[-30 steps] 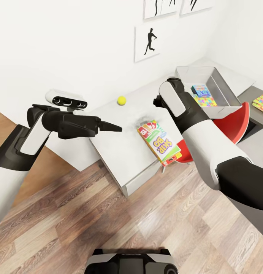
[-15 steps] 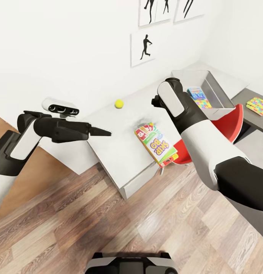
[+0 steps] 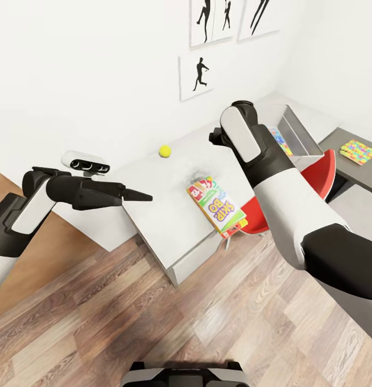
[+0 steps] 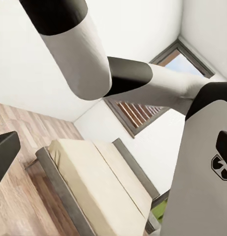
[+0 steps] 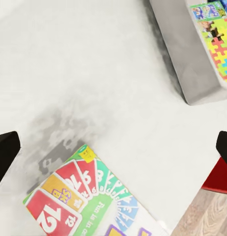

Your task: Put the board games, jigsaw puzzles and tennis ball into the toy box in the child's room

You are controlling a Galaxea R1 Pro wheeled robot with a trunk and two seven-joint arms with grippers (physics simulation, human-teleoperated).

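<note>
The tennis ball [image 3: 164, 151] lies near the wall on the table [image 3: 154, 226]. A SKIP-BO board game [image 3: 216, 206] sticks out over the table's front edge. My right gripper [image 5: 113, 147] hangs open above the bare top between that SKIP-BO box [image 5: 88, 196] and the toy box [image 5: 184, 59]. The toy box holds a jigsaw puzzle [image 5: 220, 42] and a colourful printed box [image 5: 207, 11]. My right forearm partly covers the toy box [image 3: 296, 134] in the head view. A second jigsaw puzzle [image 3: 359, 152] lies on the dark cabinet. My left gripper [image 3: 140, 196], open and empty, is by the table's left end. The bed [image 4: 93, 182] is bare.
A red chair [image 3: 317, 180] stands tucked against the table below the toy box. Black silhouette pictures [image 3: 197, 75] hang on the white wall. The dark grey cabinet [image 3: 369, 172] adjoins the table on the right. Wood-plank floor [image 3: 180, 322] lies open in front.
The whole head view has shifted as the camera moved. My left gripper has drawn slightly back and down from the table. The toys lie where they were.
</note>
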